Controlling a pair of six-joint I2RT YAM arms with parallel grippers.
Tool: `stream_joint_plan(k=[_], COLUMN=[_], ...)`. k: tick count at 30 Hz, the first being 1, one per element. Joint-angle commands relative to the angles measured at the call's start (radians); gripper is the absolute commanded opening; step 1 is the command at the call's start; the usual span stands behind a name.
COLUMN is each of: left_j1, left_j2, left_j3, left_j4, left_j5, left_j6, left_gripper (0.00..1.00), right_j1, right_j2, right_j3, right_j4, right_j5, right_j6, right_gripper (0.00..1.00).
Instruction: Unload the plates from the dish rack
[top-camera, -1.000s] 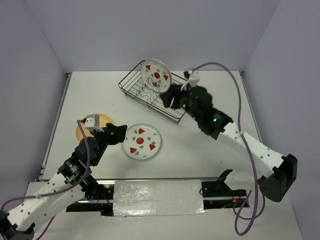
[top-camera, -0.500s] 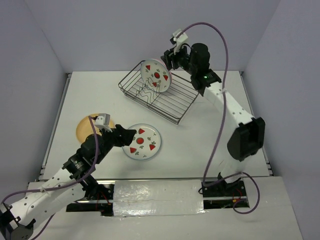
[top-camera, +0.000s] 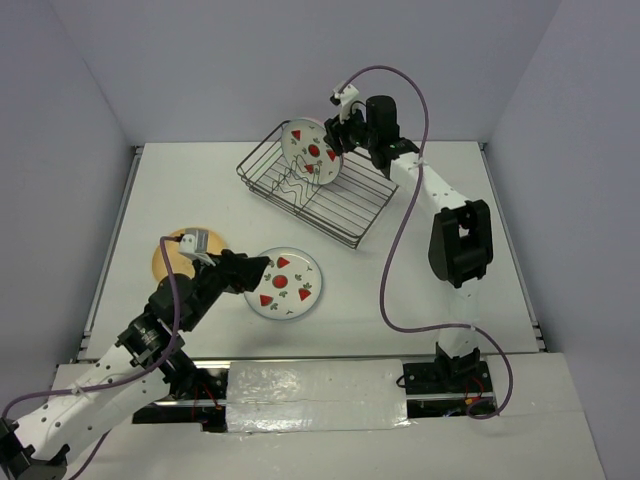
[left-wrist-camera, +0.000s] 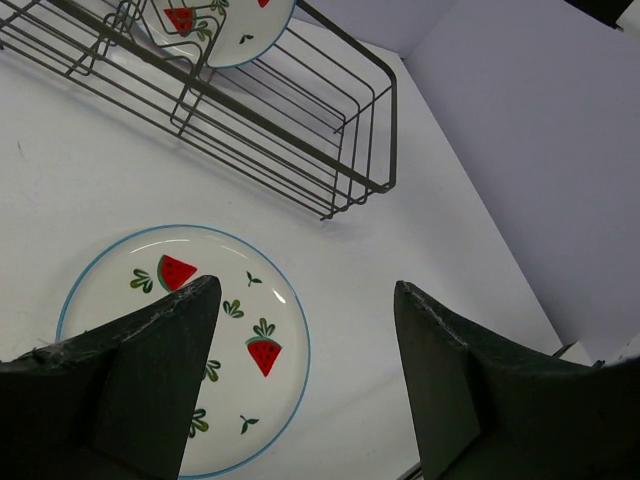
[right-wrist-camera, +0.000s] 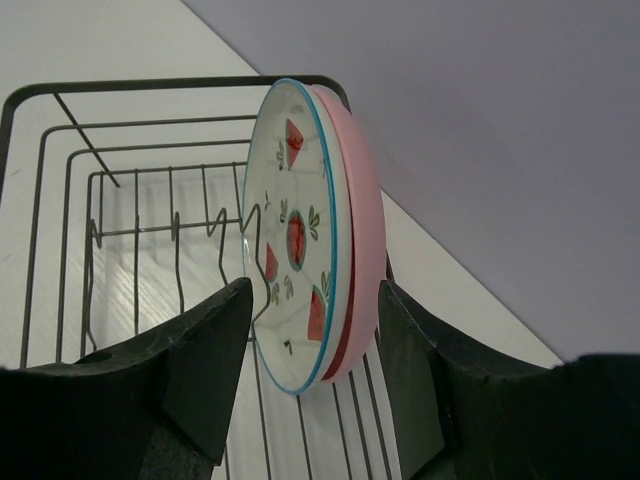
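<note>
The table (top-camera: 200, 190) is white and flat. 3 walls stand around it, and all 3 are plain, smooth and a pale purple-grey. The back wall (top-camera: 200, 70) is at the far side. The left wall (top-camera: 50, 180) and the right wall (top-camera: 570, 180) close in the sides. A thin grey rail (top-camera: 108, 250) runs along the table's left edge. At the near edge lies a shiny white sheet (top-camera: 315, 395), a bit crinkly. The light is soft and even, and the shadows on the table are faint.
</note>
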Motion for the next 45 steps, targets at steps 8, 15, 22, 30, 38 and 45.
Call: stream_joint_plan(k=[8, 15, 22, 30, 38, 45], left_j1=[-0.005, -0.005, -0.005, -0.005, -0.005, -0.005], left_j2=[0.02, -0.037, -0.065, -0.02, -0.025, -0.028], left_j3=[0.002, -0.026, -0.026, -0.018, -0.017, -0.015], left_j4=[0.076, 0.081, 0.067, 0.076, 0.07, 0.066], left_j5=[0.014, -0.013, -0.05, -0.044, -0.063, -0.061], left_j6=[-0.014, -0.028, -0.02, -0.02, -0.016, -0.014], left_gripper=[0.82, 0.81, 0.81, 0.81, 0.81, 0.81], right_j1=[-0.01, -0.01, -0.007, -0.006, 0.004, 0.028], right_j2=[0.023, 0.04, 0.081, 0.096, 0.147, 0.169], right_j3=[0.036, 0.013, 0.03, 0.024, 0.081, 0.102], right_j4=[0.035, 0.077, 0.066, 0.055, 0.005, -0.011], right_j5=[-0.032, -0.011, -0.004, 0.003, -0.014, 0.005], right_j6=[0.021, 0.108, 0.142, 0.132, 0.139, 0.127], right_gripper=[0.6, 0.59, 0.58, 0.57, 0.57, 0.56])
